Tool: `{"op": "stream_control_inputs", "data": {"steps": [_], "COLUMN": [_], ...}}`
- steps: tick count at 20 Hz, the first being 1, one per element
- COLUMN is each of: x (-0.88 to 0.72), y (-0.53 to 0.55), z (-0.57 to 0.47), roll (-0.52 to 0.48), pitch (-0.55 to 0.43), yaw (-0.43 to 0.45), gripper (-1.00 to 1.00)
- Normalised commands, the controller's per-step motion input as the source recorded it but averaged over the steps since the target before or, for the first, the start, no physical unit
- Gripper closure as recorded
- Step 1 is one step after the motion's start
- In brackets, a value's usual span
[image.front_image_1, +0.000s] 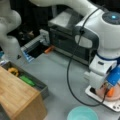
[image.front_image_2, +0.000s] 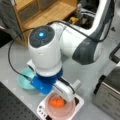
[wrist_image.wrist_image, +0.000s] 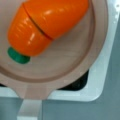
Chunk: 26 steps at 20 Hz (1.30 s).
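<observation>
Our pincer (image.front_image_2: 63, 97) hangs right above the toy carrot (wrist_image.wrist_image: 46, 25), which lies in the pink pan (wrist_image.wrist_image: 62, 72) on the white stove (wrist_image.wrist_image: 100, 82); its long axis is slanted. We cannot tell how wide the pincer stands. Farther off are the teal bowl (image.front_image_2: 23, 80) and the oven (image.front_image_1: 67, 37).

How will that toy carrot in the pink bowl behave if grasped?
The carrot looks glossy, hard plastic: probably stiff, light, a bit slippery. Its rounded taper suggests it may roll in the pink bowl. A seam across it hints it could split.
</observation>
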Motion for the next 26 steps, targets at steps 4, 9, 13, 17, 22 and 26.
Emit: {"op": "stream_control_inputs", "data": {"steps": [4,9,13,17,22,26], "x": [-0.63,-0.8,-0.93,-0.97,-0.75,-0.54], "y": [-0.2,-0.27,-0.32,-0.36,-0.26,-0.16], "z": [0.09,0.02,-0.07,-0.04,-0.04,-0.08], "roll": [-0.114,-0.113,-0.089,-0.074,-0.078,-0.146], "pitch": [-0.014,-0.116,-0.212,-0.245,-0.272,-0.27], "yaw": [0.085,0.097,0.122,0.134,0.117,0.144], "gripper": [-1.0,-1.0,-1.0,-1.0,-1.0,-1.0]}}
